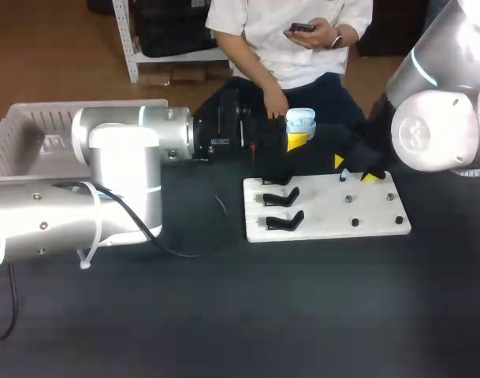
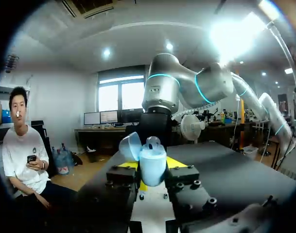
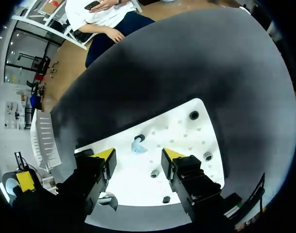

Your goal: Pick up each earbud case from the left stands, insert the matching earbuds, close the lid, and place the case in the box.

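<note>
- Dark table w/ a white board near mid; black stands on the board's left side, small dark pegs on its right. White slatted box at the far left edge.
- Earbud case is pale blue and held up off the table above the board's far left corner. Its lid is hinged open, cavity facing up.
- Left gripper: jaws pinching the case body from two sides, low on the shell, so the lid is free.
- Right gripper: jaws spread, nothing in them, poised over the board's peg side. One pale-blue earbud sits on the board just ahead, roughly between the tips.
- Handling (my read): the earbud is tiny, light, hard and glossy – likely to squirt out of a hard pinch. Take it across the stem or narrow waist w/ a gentle squeeze, not on the rounded bulb.
- Case shell is stiff plastic, smooth and light. The hinge is prob. the weak pt – keep the grip on the body sides and push the lid shut near its front edge, not at the hinge.
</note>
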You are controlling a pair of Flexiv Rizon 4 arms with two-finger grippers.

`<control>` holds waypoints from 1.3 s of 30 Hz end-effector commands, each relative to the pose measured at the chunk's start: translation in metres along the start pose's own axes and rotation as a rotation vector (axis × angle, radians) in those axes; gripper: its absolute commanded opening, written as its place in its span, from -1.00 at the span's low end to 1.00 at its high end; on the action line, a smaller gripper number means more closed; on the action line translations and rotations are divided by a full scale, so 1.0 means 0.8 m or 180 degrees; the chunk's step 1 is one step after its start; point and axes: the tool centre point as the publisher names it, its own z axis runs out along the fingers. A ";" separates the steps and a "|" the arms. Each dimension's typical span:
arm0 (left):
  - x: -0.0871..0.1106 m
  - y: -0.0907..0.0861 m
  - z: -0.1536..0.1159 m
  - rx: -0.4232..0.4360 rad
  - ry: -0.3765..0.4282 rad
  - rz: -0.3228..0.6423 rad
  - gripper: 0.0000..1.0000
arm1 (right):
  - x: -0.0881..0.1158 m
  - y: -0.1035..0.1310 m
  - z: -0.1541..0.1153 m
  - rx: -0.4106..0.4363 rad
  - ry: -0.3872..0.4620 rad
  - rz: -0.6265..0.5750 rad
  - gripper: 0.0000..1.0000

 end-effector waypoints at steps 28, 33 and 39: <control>0.002 -0.001 0.000 -0.0015 -0.0019 0.0017 -1.00 | 0.007 0.006 0.019 -0.0069 0.0046 -0.0108 -0.15; 0.002 -0.001 0.000 -0.0015 -0.0019 0.0017 -1.00 | 0.007 0.006 0.019 -0.0064 0.0042 -0.0119 -0.32; 0.002 -0.001 0.000 -0.0015 -0.0019 0.0017 -1.00 | 0.006 0.007 0.020 -0.0053 0.0048 -0.0131 -0.36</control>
